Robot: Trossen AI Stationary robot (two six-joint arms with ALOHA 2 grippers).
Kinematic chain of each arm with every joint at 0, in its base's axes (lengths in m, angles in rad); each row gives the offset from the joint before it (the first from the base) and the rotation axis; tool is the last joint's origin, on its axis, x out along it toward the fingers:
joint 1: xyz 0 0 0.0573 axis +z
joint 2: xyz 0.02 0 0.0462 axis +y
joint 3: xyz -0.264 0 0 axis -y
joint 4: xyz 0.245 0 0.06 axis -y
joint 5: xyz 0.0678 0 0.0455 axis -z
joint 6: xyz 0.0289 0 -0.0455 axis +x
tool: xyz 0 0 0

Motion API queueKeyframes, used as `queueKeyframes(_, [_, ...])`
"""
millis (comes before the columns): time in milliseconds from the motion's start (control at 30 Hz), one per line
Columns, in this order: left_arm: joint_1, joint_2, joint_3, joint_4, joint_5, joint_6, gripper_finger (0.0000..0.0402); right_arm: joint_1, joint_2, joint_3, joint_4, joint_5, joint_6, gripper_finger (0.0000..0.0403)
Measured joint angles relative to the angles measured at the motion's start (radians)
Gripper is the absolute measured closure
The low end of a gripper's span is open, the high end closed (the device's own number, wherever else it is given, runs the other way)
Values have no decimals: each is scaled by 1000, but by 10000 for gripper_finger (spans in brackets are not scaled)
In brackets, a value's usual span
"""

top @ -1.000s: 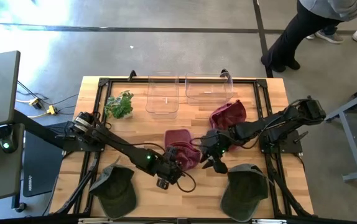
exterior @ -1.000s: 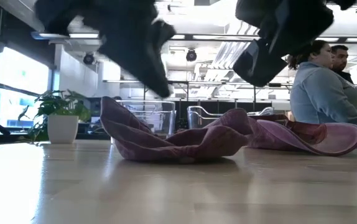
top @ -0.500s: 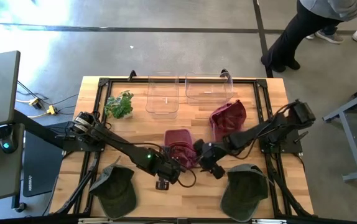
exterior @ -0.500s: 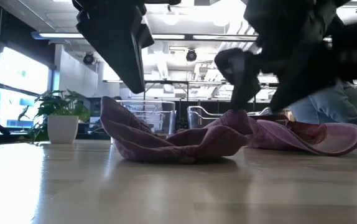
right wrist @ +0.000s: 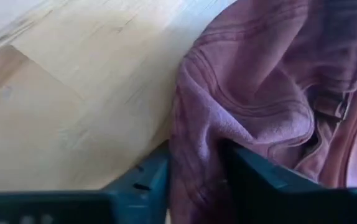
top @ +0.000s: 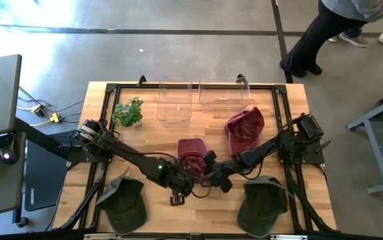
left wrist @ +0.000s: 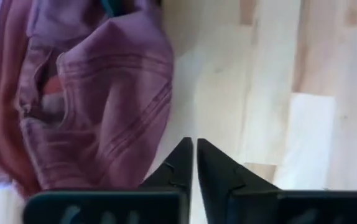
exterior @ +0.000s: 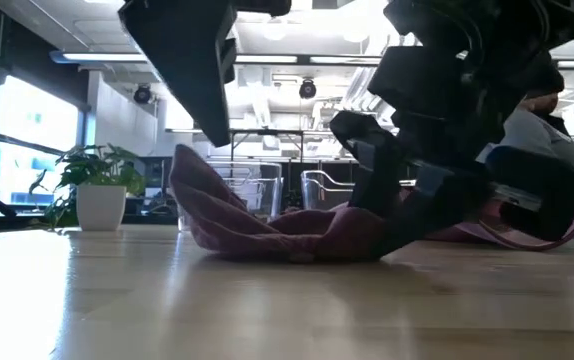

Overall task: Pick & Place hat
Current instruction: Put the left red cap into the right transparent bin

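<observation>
Hat in play: the maroon hat (top: 193,155) lies crumpled at the table's centre, with a second maroon hat (top: 243,129) at about 2 o'clock from it and the two clear bins (top: 173,101) well beyond at 12 o'clock.
Right gripper: the right gripper (right wrist: 194,163) is down at the hat's 4 o'clock edge, its fingers apart with a fold of the fabric lying between them, not yet pinched.
Left gripper: the left gripper (left wrist: 194,151) hangs just off the hat's 7 o'clock edge over bare wood, its fingers together and holding nothing.
Risk, thin bite: I judge the fold between the right fingers to be a single loose layer; closing on that alone could let the hat slide out on the lift.
Risk, crowding: both grippers sit near each other at the same edge, so a sideways move by either could knock the other or drag the cloth.
View difference, wrist: only the right wrist view shows fabric actually inside the finger gap.
View difference, high: only the high view shows two olive caps (top: 124,200) at the near edge.
View difference, low: it shows the hat's left rim standing up off the wood.
</observation>
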Motion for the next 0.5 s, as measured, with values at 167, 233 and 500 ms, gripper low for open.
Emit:
queueKeyframes(167, [14,-22,0,54,26,55,303,2,-61,-1,-34,-37,89,380])
queueKeyframes(233, [26,-37,1,64,13,110,261,-7,-115,-1,-64,-70,148,393])
queueKeyframes(500, [56,-68,1,84,-115,192,118,-118,-288,0,-154,-328,403,397])
